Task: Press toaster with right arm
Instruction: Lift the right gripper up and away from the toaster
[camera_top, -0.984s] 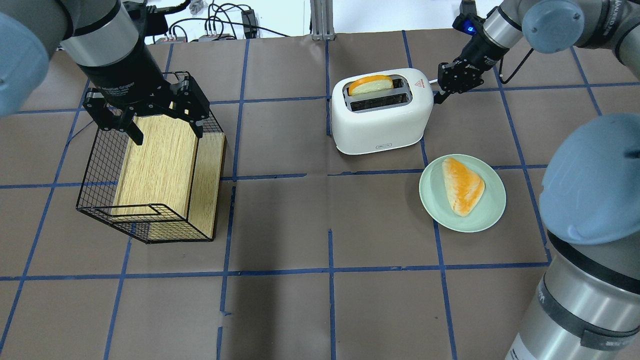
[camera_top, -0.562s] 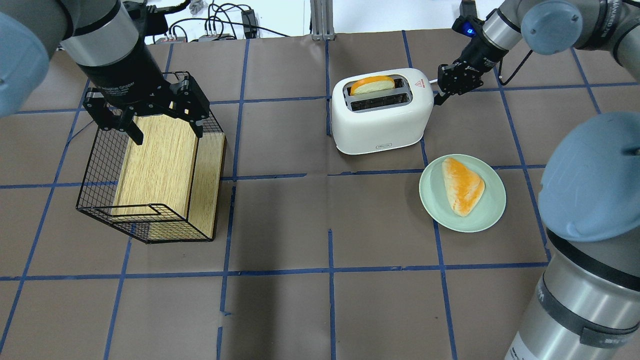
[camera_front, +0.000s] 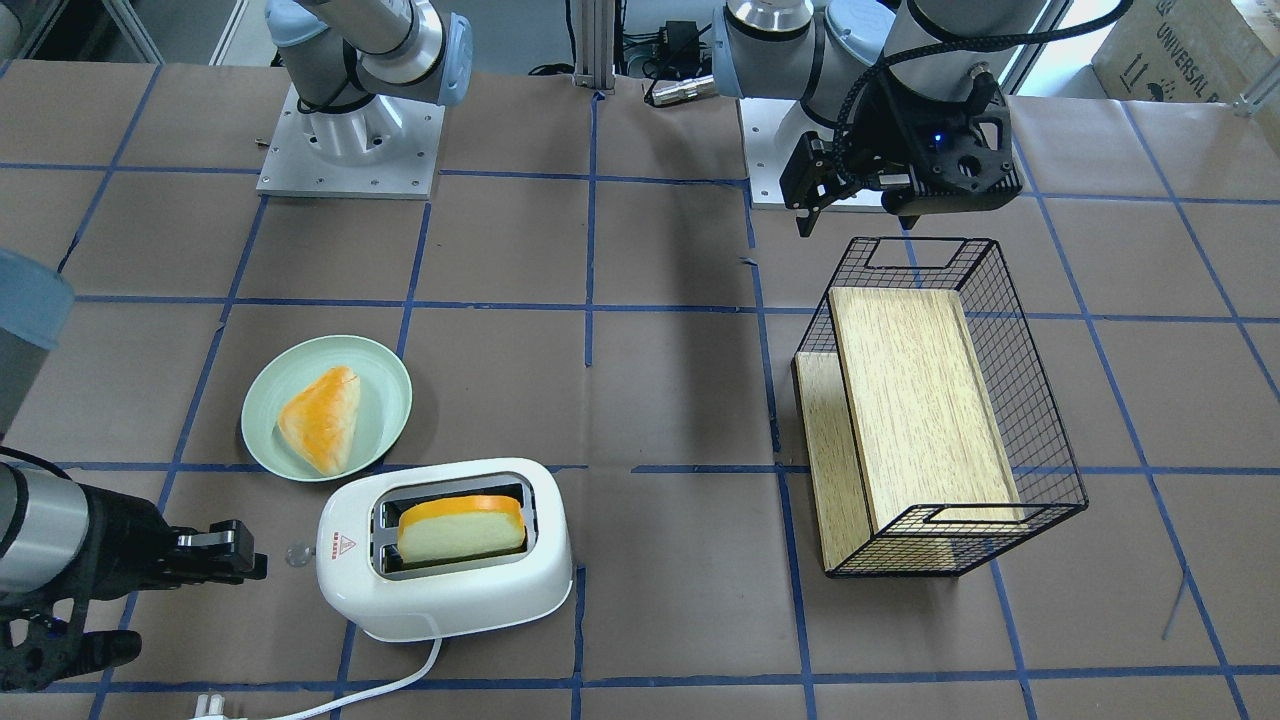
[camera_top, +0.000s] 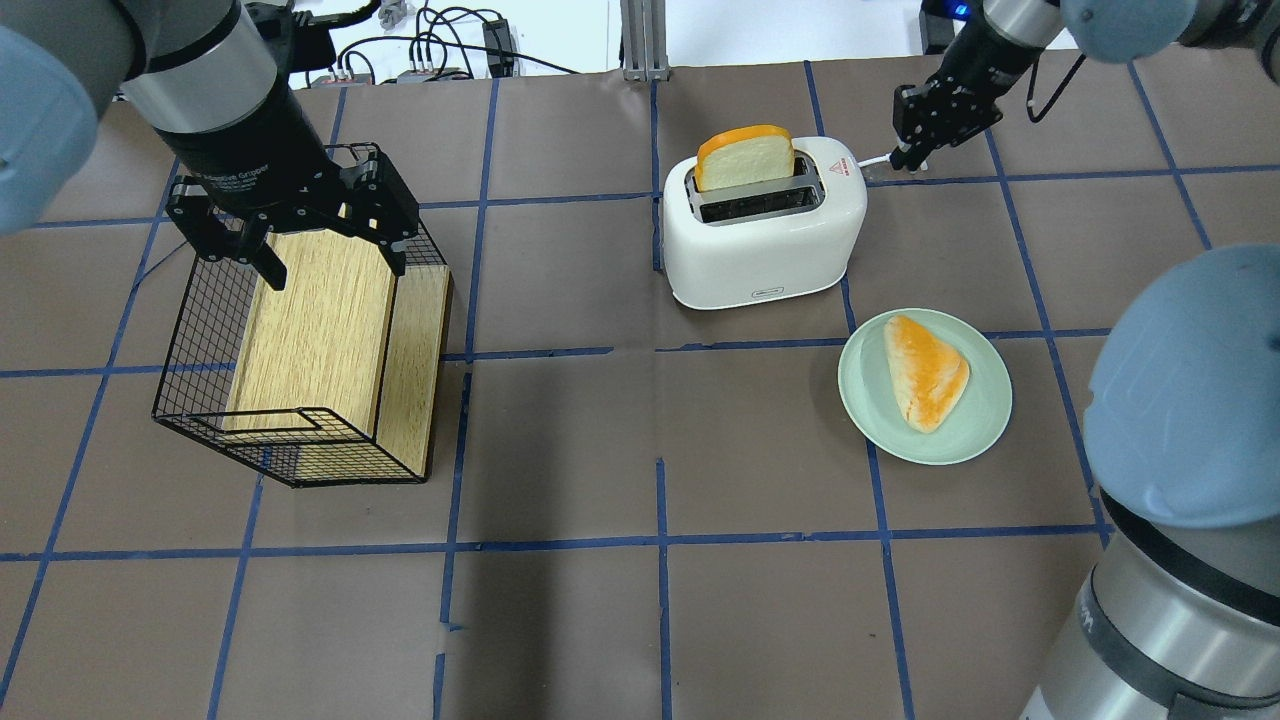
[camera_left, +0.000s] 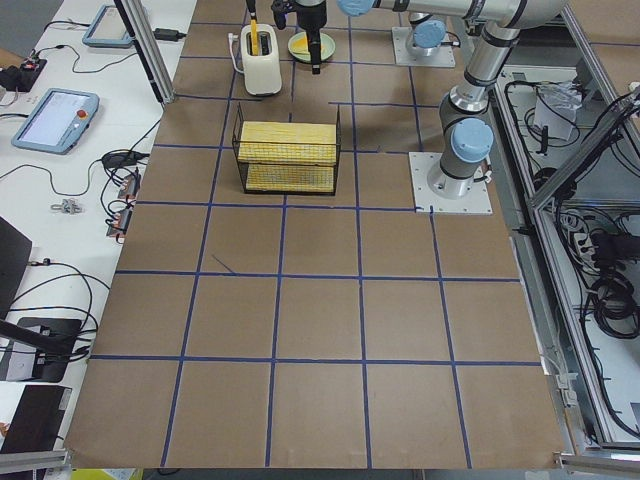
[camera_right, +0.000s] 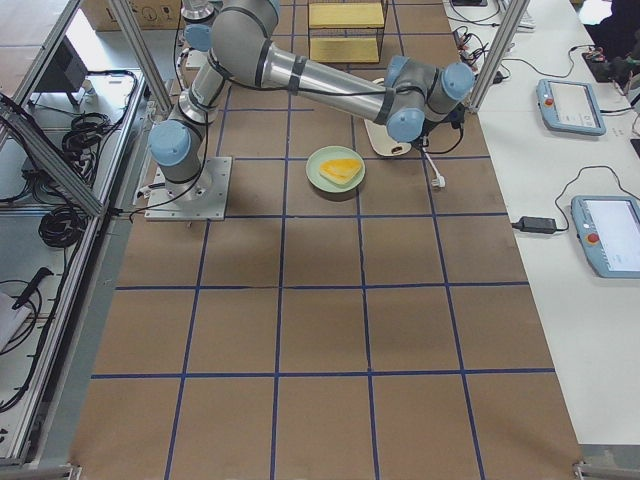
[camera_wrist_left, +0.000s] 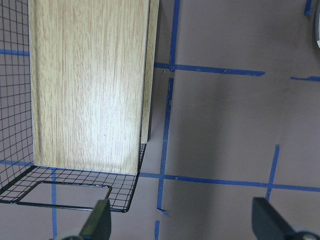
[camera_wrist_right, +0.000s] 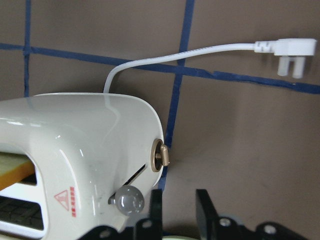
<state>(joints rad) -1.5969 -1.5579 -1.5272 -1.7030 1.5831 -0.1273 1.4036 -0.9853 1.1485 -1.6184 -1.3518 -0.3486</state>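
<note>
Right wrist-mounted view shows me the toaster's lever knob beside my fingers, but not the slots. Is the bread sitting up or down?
Observer: Up. The bread slice stands high out of the slot of the toaster farther from the robot.
Operator: Is the right gripper touching the toaster?
Observer: No. In the front-facing view the right gripper is apart from the lever knob, with bare table between them.

Silver arms (camera_front: 380, 30), lt-blue joint caps, blk pincers (camera_top: 290, 215)
</note>
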